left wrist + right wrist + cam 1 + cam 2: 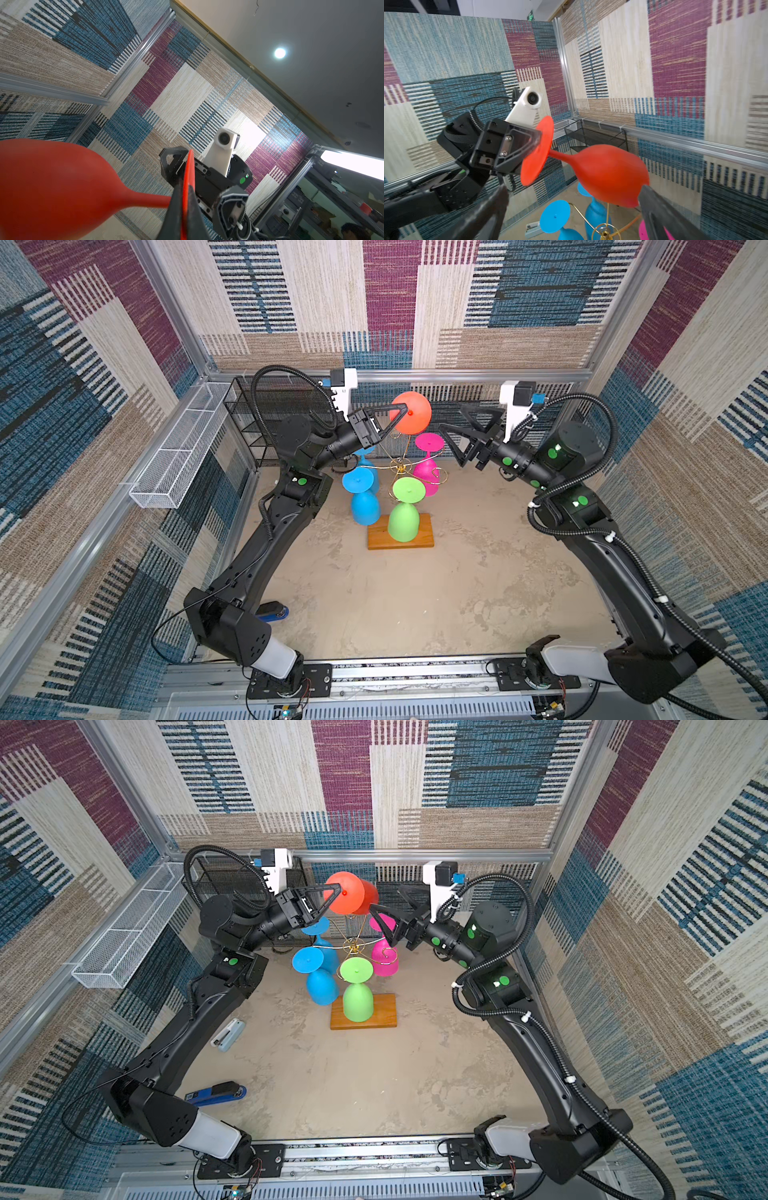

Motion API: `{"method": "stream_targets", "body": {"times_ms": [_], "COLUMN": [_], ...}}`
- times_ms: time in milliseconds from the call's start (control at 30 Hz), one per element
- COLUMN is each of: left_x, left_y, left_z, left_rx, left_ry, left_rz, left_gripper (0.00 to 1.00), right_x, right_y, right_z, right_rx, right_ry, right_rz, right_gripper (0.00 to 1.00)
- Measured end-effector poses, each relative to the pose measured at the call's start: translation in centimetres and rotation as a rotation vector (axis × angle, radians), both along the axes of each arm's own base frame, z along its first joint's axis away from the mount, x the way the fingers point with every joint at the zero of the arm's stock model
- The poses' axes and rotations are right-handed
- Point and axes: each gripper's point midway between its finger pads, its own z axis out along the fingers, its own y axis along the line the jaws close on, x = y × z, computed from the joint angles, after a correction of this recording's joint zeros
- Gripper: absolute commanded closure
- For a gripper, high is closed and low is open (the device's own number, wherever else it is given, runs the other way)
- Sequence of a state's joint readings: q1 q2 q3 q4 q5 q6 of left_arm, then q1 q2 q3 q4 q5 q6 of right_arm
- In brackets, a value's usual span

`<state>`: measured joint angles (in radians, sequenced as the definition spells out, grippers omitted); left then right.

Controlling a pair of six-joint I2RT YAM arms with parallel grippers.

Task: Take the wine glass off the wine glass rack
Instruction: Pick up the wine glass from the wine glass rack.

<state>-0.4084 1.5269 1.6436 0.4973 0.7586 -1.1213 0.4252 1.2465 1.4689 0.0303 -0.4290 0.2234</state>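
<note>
Gold wire wine glass rack (425, 537), scrolled arms, orange-brown wooden base, stood on mottled bench (457, 593) toward back edge. Smooth plastic blue glasses (365, 506), green glass (402, 522) and pink glass (428, 472) hung upside down on it. Black mesh shelf (249, 423) at back left corner, blue stapler (216, 1093) near front left corner. Orange-red wine glass (417, 423) held sideways above rack, clear of it, flat foot clenched in left tool (405, 410), arm raised. Right tool (451, 418) released, jaws spread beside bowl.

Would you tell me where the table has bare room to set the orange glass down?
The widest bare stretch of table lies between the wooden base and the front rail; another lies between that base and the right arm. The left side holds a blue stapler and a pale stapler, and hanging glasses crowd the rack.
</note>
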Motion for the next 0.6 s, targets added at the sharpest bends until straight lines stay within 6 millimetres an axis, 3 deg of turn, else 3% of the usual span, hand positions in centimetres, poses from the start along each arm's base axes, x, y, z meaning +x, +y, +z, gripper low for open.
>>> {"method": "stream_targets", "body": {"times_ms": [100, 200, 333, 600], "left_x": [-0.1, 0.1, 0.6, 1.1], "left_y": [0.5, 0.7, 0.6, 0.7], "left_z": [0.6, 0.8, 0.5, 0.6], "left_rx": [-0.024, -0.04, -0.051, -0.09], "left_ry": [0.01, 0.03, 0.065, 0.13], "left_rz": [0.024, 0.033, 0.024, 0.007], "left_gripper": [1.0, 1.0, 1.0, 1.0], "right_x": [0.4, 0.9, 1.4, 2.7], "right_y": [-1.1, -1.3, -0.8, 2.1], "right_z": [-3.7, -5.4, -4.6, -3.0], "right_rx": [-0.07, -0.122, -0.137, -0.153], "right_ry": [-0.057, -0.135, -0.262, -0.399], "right_rz": [-0.1, -0.144, -0.154, -0.093], "right_gripper": [0.01, 0.01, 0.01, 0.01]}}
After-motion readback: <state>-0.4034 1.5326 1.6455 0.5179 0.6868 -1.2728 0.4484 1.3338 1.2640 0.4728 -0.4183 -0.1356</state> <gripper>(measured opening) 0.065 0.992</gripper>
